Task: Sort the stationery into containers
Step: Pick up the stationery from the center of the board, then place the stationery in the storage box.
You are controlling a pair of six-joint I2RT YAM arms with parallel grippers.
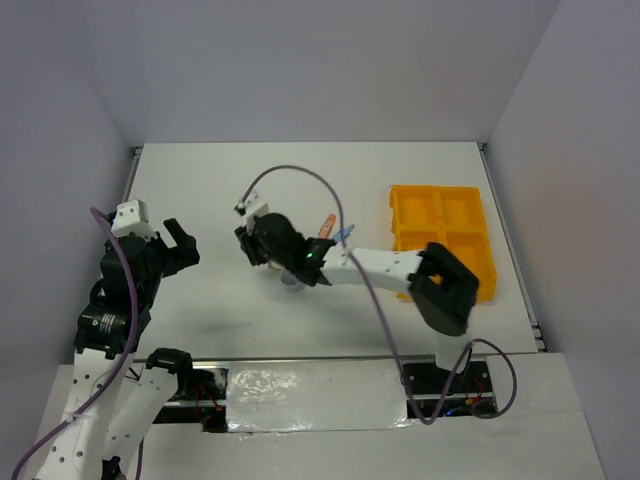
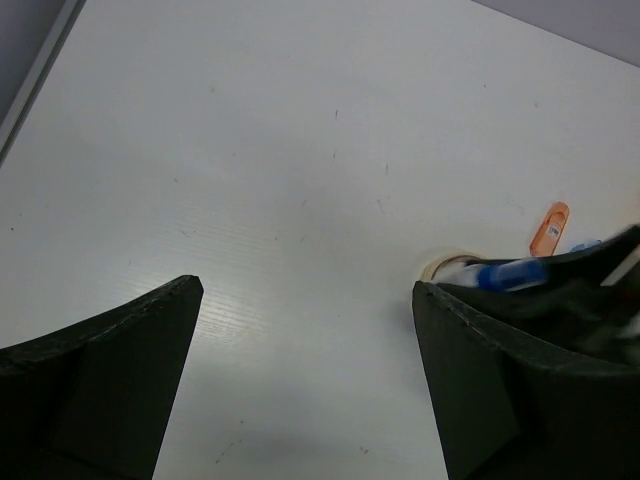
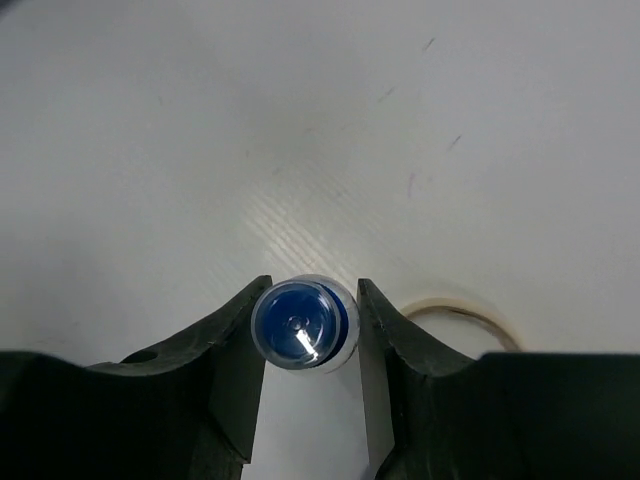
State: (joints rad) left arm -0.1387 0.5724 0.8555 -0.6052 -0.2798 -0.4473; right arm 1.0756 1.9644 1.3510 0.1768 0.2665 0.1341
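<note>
Right gripper: fingers set against both sides of the small blue-capped bottle, which is held clear of the white table and is seen cap-on from above.
Left gripper: fingers spread wide with nothing between them, hovering over bare table at 9 o'clock of the work.
Bottle position: mid-table, with the yellow-orange tray well apart at 3 o'clock.
Slip risk: the bottle is round and smooth and the fingers meet it only near their tips, so the carry could squirt it out toward 12 o'clock.
Tip risk: an off-centre squeeze could tilt the bottle and let it fall.
Ring risk: the tan ring lies below the right finger at 3 o'clock, so a low sideways move could catch and shove it.
Clip risk: the orange clip and blue clip sit at 1 o'clock of the wrist, where a low swing toward the tray could scatter them.
Drop risk: a loose hold over the tray could land the bottle in the wrong compartment.
</note>
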